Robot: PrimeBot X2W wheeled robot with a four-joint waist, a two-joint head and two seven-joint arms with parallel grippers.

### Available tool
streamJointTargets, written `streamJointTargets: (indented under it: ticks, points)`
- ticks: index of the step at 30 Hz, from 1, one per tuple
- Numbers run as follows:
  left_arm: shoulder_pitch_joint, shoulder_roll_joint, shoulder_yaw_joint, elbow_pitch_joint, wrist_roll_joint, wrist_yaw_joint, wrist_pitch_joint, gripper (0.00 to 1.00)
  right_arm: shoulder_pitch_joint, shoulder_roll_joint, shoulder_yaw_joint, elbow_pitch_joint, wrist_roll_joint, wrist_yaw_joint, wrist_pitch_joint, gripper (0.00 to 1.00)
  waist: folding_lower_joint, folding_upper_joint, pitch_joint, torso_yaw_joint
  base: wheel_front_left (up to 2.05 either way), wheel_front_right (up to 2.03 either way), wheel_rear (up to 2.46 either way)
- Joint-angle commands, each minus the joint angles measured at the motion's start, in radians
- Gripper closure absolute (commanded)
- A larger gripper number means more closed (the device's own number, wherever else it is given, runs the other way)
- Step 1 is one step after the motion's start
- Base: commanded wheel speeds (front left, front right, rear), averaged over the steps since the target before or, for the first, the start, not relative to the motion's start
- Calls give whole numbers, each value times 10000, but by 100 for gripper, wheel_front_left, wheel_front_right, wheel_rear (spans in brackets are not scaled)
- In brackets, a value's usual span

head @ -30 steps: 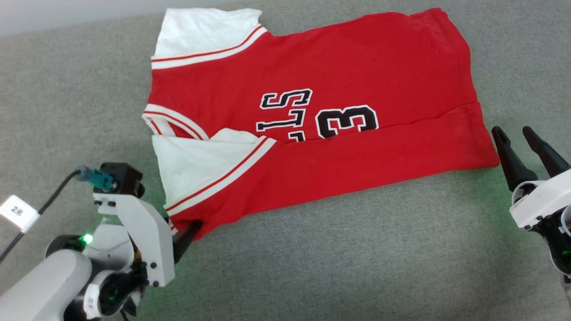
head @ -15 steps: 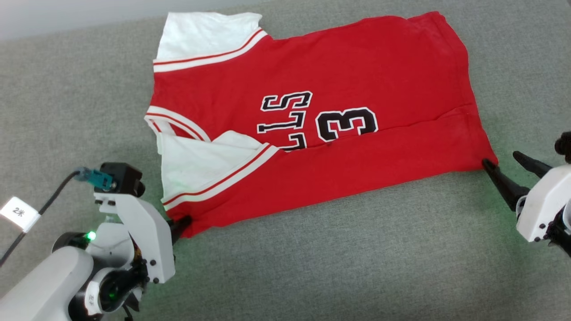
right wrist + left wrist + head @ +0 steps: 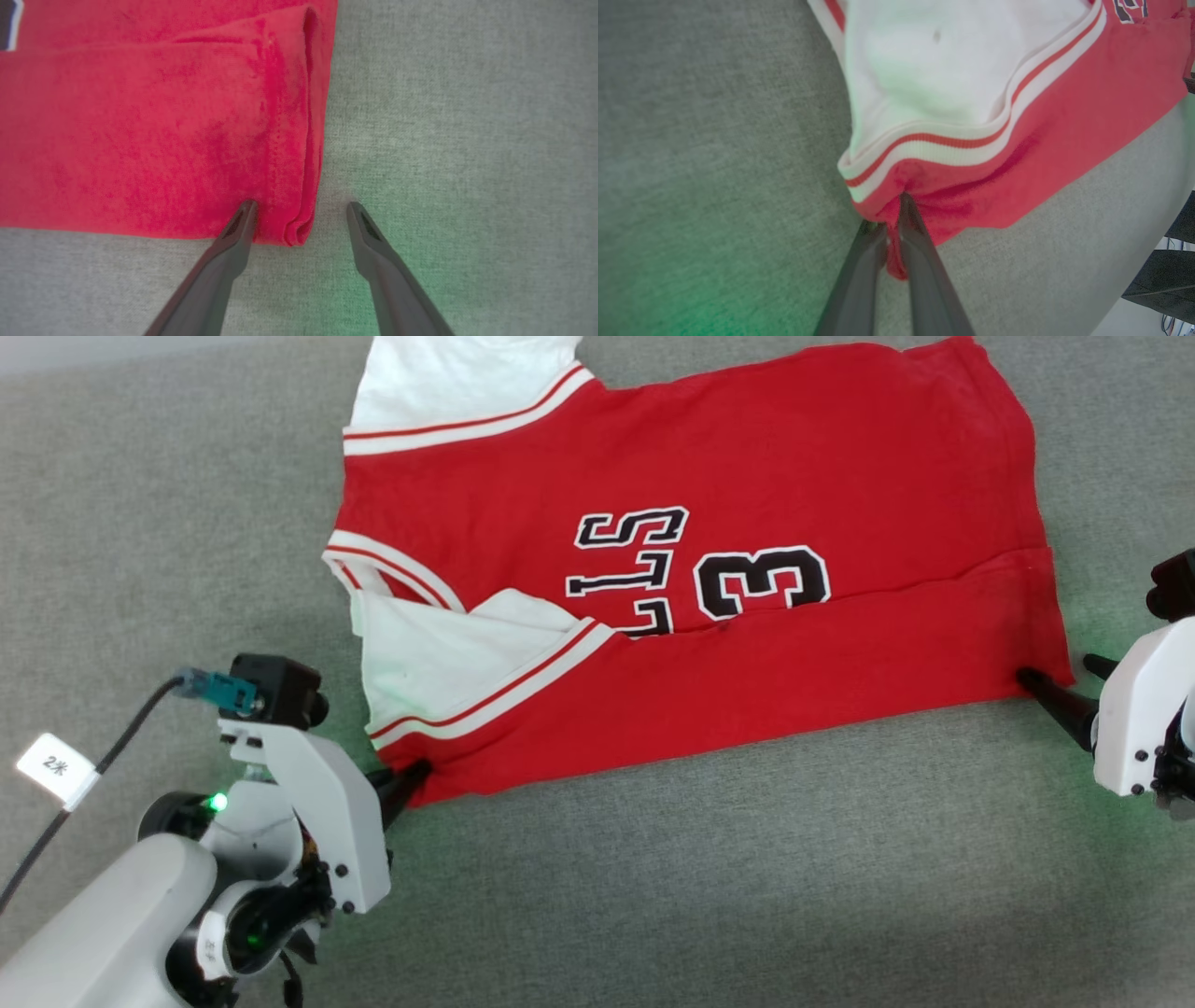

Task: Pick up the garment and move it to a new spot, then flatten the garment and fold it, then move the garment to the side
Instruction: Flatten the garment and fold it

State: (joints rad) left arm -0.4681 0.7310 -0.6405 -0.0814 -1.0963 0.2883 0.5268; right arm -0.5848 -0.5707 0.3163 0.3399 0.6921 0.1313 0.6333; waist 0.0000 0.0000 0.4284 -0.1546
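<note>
Grey woven surface (image 3: 709, 896) tinged with green glow, pale strip (image 3: 75, 347) beyond.

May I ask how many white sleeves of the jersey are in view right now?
2. The far sleeve lies flat at the jersey's top edge in the head view; the near sleeve is folded over the red body, beside the left pincer.

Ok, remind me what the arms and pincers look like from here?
The left pincer and right pincer each have two long, dark, tapering fingers on white housings with small black screws. The left arm has a pale grey forearm, a green light, and a black camera block with a teal plug and a black cable carrying a white tag.
</note>
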Motion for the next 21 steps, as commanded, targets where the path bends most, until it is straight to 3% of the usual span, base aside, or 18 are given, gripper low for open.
streamJointTargets:
  ticks: [1,3,4,5,6,7,14,21]
  points:
    - [212,-324,-406,503,111,23,80,100,-29,141,266,239,140,-12,133,0,0,0,77,81,0,0,0]
    - [169,-400,-449,564,118,-21,70,100,-125,207,383,440,231,-10,187,0,0,0,104,122,0,0,0]
    - [157,-434,-466,598,124,-40,66,100,-140,207,465,535,258,-9,243,52,0,0,109,143,0,0,0]
    - [159,-463,-465,622,124,-34,44,100,-146,210,563,598,299,-9,292,69,0,0,115,155,0,0,0]
    - [163,-479,-465,644,126,-47,30,100,-153,213,617,650,370,-9,301,94,0,0,109,166,0,0,0]
    - [167,-494,-479,666,127,-63,16,100,-157,203,664,705,429,-7,323,100,0,0,99,182,0,0,0]
    - [437,-731,-387,738,-142,-249,-270,100,17,-96,739,787,764,-13,19,100,0,0,-263,302,0,0,0]
    - [1136,-439,-38,206,-530,-282,-623,100,750,-678,836,104,907,-13,105,100,0,0,-795,375,0,0,0]
